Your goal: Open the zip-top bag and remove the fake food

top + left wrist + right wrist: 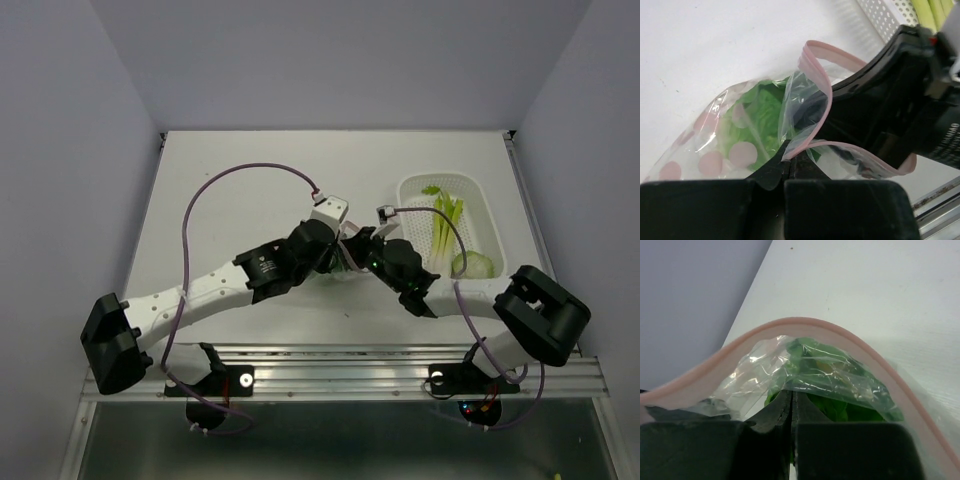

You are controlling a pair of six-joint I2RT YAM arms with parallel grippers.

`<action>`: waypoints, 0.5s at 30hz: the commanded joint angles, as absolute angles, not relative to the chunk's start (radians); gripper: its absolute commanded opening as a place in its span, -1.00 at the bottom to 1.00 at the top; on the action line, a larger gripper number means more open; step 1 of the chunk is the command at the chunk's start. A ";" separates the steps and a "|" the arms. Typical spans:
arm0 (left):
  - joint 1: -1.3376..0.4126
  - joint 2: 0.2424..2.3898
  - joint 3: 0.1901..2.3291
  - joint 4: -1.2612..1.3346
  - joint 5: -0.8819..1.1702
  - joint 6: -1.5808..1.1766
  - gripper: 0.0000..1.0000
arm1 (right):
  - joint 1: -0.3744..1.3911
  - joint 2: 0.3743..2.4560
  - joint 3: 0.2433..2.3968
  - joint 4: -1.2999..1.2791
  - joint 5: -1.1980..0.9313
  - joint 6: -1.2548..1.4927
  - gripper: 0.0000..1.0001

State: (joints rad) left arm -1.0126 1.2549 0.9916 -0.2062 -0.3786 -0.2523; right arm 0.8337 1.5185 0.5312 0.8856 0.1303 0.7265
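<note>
The zip-top bag (715, 145) is clear with pink dots and lies on the white table between both arms. Its pink zip strip (822, 82) is parted, so the mouth gapes. Bright green leafy fake food (762, 112) sits inside. My left gripper (790, 156) is shut on one lip of the mouth at the strip. My right gripper (791, 392) is shut inside the open mouth, under the arching strip (805, 322), with green leaves (840, 407) behind it. In the top view both grippers (335, 258) (362, 256) meet mid-table and hide most of the bag.
A white perforated tray (490, 220) stands at the right. It holds yellow-green stalks (445, 225), a pale round piece (472, 265) and a small green leafy piece (432, 190). Its corner (880, 15) shows just beyond the right gripper's body (900, 100).
</note>
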 commanded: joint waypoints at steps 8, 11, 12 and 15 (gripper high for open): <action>-0.991 1.285 0.977 -0.195 -0.394 -0.252 -1.00 | 0.844 1.338 0.543 0.644 0.275 0.666 -0.99; -0.991 1.315 0.985 -0.196 -0.393 -0.258 -1.00 | 0.844 1.332 0.564 0.621 0.262 0.649 -0.99; -0.989 1.322 0.983 -0.190 -0.396 -0.259 -1.00 | 0.844 1.328 0.568 0.617 0.264 0.650 -0.99; -0.988 1.350 0.971 -0.166 -0.400 -0.258 -1.00 | 0.844 1.309 0.574 0.601 0.270 0.646 -0.99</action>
